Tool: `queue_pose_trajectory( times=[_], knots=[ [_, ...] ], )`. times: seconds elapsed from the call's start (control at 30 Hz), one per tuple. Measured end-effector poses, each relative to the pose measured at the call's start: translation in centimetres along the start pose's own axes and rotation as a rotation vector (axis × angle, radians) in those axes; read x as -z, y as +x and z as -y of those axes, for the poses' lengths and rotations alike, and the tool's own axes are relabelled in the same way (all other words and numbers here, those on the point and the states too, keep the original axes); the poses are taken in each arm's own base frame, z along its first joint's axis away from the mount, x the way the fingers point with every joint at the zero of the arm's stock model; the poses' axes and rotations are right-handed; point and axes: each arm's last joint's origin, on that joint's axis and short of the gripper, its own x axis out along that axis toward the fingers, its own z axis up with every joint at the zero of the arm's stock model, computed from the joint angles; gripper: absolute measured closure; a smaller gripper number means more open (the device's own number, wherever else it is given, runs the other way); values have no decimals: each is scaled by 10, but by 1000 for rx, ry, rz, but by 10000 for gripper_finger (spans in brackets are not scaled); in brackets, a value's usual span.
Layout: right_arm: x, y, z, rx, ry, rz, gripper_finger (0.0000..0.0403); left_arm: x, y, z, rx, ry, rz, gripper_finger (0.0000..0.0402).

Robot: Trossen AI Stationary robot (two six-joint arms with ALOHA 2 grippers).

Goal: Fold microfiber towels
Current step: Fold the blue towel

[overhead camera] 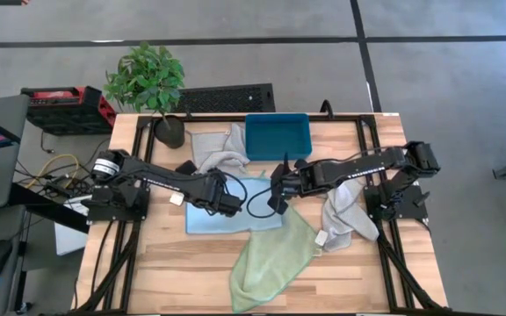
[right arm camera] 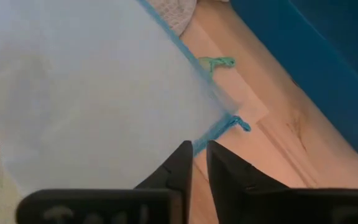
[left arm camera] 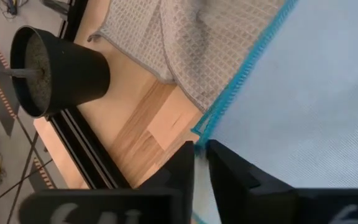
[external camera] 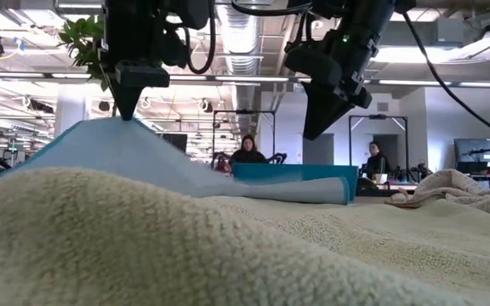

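Light blue microfiber towel [overhead camera: 235,211] lies mid-surface, partly over the light green towel [overhead camera: 266,259]. Left gripper [left arm camera: 199,163] jaws clamped on its corner near the black plant pot [left arm camera: 55,71], lifting a peak. Right gripper [right arm camera: 197,163] jaws nearly together at the opposite corner; contact hard to confirm. Low view's foreground is blocked by green cloth.

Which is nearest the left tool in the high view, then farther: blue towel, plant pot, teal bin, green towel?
From the left tool:
1. Blue towel, pinched at its edge.
2. Green towel, toward the front. The pot at the back-left looks about as far; no call.
3. Teal bin, back centre.
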Motion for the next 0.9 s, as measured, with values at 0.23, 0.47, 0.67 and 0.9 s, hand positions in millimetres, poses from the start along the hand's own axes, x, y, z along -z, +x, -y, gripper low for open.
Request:
queue_pose_trajectory(
  times=[0.23, 0.47, 0.67, 0.9],
  knots=[
    [-2, 1, 3, 7, -30, 2, 264, -7, 5, -6, -9, -28, -14, 294],
    [-3, -7, 2, -106, -26, -46, 206, 0, 2, -1, 77, 51, -110, 265],
    [-4, -36, 0, -298, -60, -65, 193, 30, -17, 20, 204, 235, -175, 264],
    [6, -86, -4, -430, -152, 42, 197, 70, -41, 49, 268, 368, -17, 264]
  ],
)
